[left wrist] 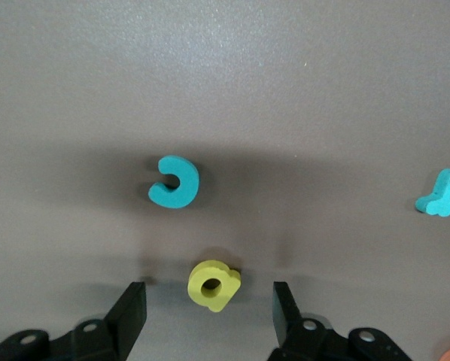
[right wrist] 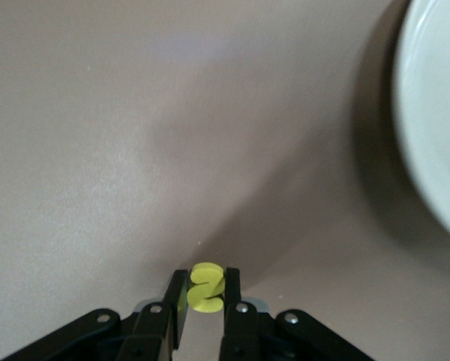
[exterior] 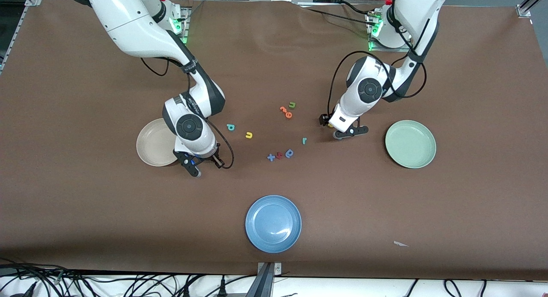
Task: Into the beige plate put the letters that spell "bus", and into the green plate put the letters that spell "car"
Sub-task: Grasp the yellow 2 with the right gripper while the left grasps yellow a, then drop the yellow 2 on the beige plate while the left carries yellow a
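- The beige plate point(exterior: 150, 145) lies toward the right arm's end of the table, partly covered by that arm's wrist.
- The right gripper point(right wrist: 206, 295) is down just beside the plate, its fingers pinched narrow on the yellow s point(right wrist: 207, 286).
- On the cloth nearby lie the teal b point(exterior: 230, 127) and the yellow u point(exterior: 248, 135), a little apart from each other.
- The blue plate point(exterior: 273, 223) sits nearest the front camera.
- A blue x point(exterior: 271, 157) and a darker blue letter point(exterior: 289, 153) lie in a short row, with orange letters point(exterior: 286, 112) and a green u point(exterior: 292, 105) farther from the camera.
- The teal r point(exterior: 304, 140) lies alone between that row and the left arm.
- The left gripper point(left wrist: 210, 312) is low over the table, fingers spread wide either side of the yellow a point(left wrist: 213, 285), not touching it; the teal c point(left wrist: 175, 183) lies near it.
- The green plate point(exterior: 410, 144) rests toward the left arm's end.
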`<state>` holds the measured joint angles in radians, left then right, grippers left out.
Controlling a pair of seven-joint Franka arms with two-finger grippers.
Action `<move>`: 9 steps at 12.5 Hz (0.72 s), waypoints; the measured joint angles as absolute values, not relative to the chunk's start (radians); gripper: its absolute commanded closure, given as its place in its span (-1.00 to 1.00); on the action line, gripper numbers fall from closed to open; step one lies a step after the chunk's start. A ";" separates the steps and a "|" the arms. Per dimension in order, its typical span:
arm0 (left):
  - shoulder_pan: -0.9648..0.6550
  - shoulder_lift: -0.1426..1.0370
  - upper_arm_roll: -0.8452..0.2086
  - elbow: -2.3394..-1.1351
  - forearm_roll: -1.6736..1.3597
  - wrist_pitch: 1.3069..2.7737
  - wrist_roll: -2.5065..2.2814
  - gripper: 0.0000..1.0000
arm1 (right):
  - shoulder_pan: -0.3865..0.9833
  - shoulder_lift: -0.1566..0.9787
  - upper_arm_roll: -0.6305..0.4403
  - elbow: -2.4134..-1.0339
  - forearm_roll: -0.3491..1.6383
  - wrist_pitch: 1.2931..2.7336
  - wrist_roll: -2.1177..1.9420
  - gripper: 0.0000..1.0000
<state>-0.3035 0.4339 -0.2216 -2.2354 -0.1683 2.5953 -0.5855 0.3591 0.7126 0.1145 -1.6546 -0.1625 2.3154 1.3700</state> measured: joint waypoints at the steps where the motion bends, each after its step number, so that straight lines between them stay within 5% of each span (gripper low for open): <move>1: -0.304 0.441 -0.222 -2.235 -0.150 2.602 -0.600 -0.50 | 0.356 0.697 0.106 -1.645 -0.163 2.272 1.339 0.91; 3: -0.304 0.452 -0.222 -2.232 -0.098 2.610 -0.645 -0.46 | 0.340 0.650 0.088 -1.637 -0.162 2.165 1.259 0.90; 9: -0.306 0.453 -0.220 -2.221 -0.077 2.610 -0.680 0.23 | 0.322 0.525 -0.012 -1.783 -0.162 2.103 1.064 0.85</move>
